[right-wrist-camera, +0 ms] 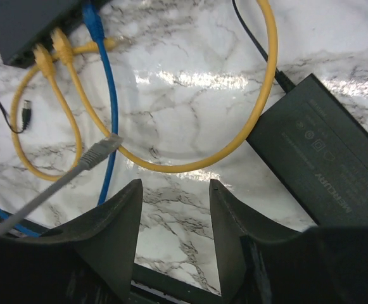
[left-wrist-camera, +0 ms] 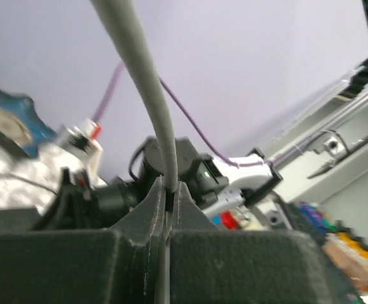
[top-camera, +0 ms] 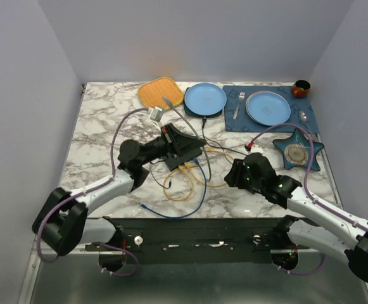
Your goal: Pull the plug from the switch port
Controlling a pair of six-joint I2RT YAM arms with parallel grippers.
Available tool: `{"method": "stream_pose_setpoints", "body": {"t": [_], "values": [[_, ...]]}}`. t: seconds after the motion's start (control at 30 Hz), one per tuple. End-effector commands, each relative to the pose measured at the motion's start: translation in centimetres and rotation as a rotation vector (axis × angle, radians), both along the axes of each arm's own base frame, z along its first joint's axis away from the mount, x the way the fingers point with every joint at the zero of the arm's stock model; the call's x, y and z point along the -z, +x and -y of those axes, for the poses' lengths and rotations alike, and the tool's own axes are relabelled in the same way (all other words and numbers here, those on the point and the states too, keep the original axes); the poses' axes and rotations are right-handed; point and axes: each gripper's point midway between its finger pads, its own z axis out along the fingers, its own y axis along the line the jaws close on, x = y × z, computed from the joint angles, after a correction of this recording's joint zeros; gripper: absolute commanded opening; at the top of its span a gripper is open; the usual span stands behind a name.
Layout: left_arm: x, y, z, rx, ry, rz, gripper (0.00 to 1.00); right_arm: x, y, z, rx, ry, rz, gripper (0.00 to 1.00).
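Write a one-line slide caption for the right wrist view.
Yellow cables and a blue cable plugged into the switch, a loose grey cable nearby, a power brick on the marble table.

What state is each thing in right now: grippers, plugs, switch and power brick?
left gripper, shut on gray cable
right gripper, open, empty
gray plug, out of the switch, end free
blue plug, in a switch port
yellow plugs, both in switch ports
power brick, flat on table
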Motion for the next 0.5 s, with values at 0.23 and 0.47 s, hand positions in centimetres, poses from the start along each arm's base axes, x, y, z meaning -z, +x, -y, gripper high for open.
{"method": "stream_pose_setpoints", "body": {"t": [0.23,0.47], "values": [[-2.2,11.0,-9.8,-0.787,0.713,0.07,0.0,-3.5,1.5,1.5,0.123,0.035,0.131,0.58],[7.2,17.3,-23.7,-1.067,1.098,-0.47,0.0,-3.2,1.7,0.9,0.104,0.041,0.121,0.58]]}}
